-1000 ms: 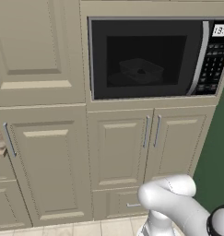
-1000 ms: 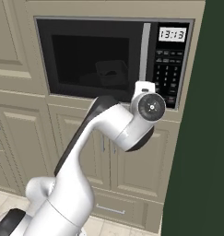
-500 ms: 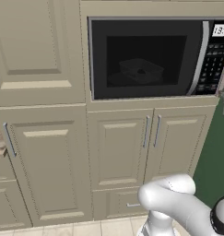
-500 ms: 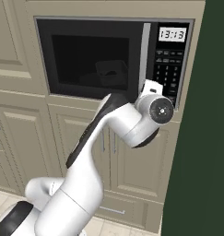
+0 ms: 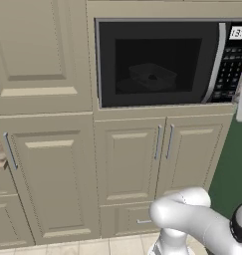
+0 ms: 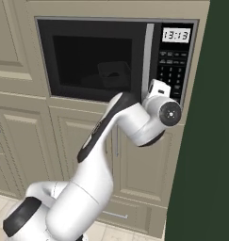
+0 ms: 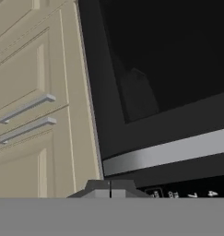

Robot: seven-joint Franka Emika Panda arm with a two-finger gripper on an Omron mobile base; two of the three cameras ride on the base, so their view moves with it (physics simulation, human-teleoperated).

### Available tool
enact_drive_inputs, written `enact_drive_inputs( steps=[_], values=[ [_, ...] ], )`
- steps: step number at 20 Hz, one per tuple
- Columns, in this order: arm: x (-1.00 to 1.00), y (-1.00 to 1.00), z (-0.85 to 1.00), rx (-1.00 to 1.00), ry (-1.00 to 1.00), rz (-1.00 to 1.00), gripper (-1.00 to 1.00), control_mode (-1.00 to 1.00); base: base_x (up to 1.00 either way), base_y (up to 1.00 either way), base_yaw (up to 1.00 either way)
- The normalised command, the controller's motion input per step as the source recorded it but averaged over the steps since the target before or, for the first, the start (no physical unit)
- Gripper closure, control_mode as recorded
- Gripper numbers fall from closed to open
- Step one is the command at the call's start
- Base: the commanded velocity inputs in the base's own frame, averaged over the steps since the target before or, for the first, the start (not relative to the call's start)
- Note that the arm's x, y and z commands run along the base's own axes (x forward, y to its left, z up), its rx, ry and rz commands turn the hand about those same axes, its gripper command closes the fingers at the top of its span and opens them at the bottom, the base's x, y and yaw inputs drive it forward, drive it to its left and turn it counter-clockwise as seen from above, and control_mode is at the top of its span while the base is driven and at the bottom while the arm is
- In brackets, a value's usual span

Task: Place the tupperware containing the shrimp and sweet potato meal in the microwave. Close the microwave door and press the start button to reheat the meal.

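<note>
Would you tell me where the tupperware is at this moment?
The tupperware sits inside the microwave, behind the closed microwave door. In the left base view it shows dimly through the dark window, left of the keypad panel and above the beige cabinets.

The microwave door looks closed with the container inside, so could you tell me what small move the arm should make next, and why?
Probably ease the shut fingers forward onto the keypad to press start. The microwave door sits flush, the tupperware shows through its window, and the hand view has the fingers close to the panel's number keys, just past the grey handle.
</note>
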Motion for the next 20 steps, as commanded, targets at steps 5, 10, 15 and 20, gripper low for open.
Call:
enact_drive_inputs(
  steps=[5, 10, 15, 20],
  values=[
    [0.29, -0.09, -0.09, 0.0, -0.02, 0.0, 1.0, -1.0, 0.0, 0.0, 0.0],
    [0.25, -0.13, -0.12, 0.0, -0.04, 0.0, 1.0, -1.0, 0.0, 0.0, 0.0],
    [0.22, -0.13, -0.13, 0.0, -0.04, 0.0, 1.0, -1.0, 0.0, 0.0, 0.0],
    [0.27, -0.07, -0.13, 0.0, -0.03, 0.0, 1.0, -1.0, 0.0, 0.0, 0.0]
  ],
)
